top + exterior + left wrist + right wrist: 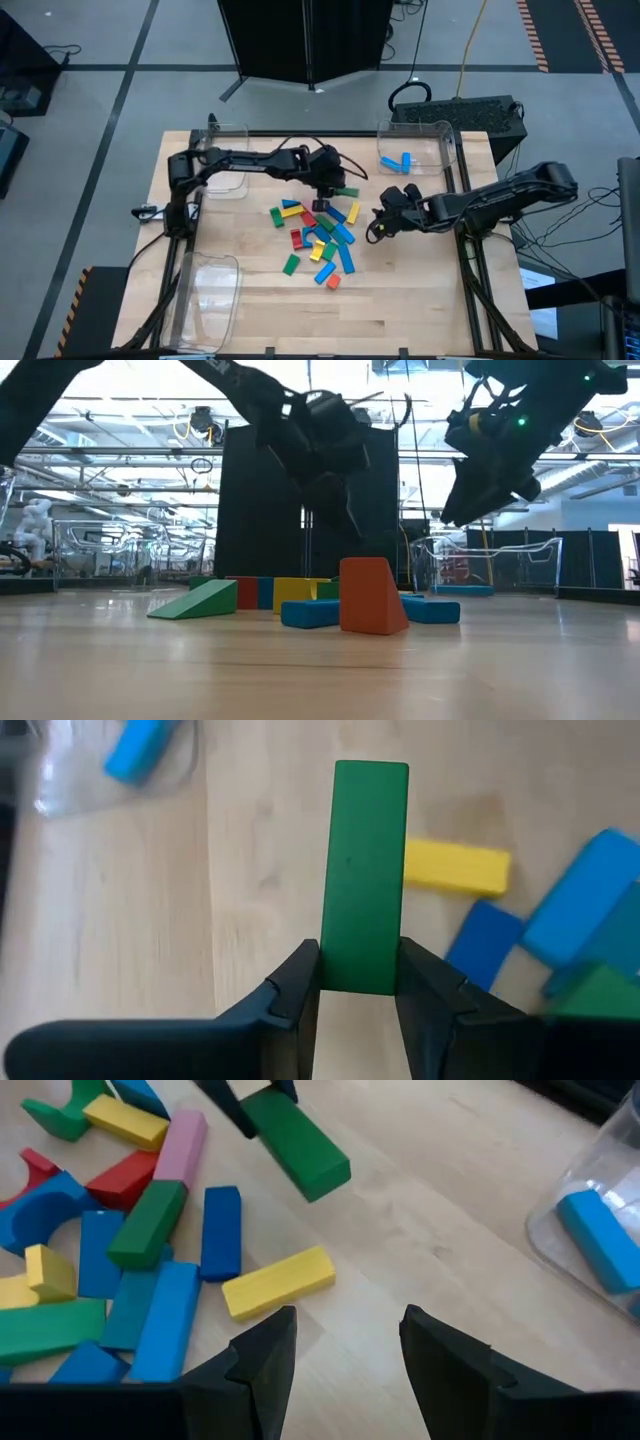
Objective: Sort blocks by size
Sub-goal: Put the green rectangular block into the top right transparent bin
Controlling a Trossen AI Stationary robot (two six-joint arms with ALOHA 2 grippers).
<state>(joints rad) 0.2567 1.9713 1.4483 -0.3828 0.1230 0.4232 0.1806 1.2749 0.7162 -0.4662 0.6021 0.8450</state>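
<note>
A long green block sits clamped in the left hand.

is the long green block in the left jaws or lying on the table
In the jaws: the left gripper is shut on the long green block, lifted clear of the table.

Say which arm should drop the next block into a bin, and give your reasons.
Left. Its tool is shut on a long green block, lifted above the pile. The right tool is open and holds nothing, hovering over bare table beside the pile, so it would have to pick first.
</note>
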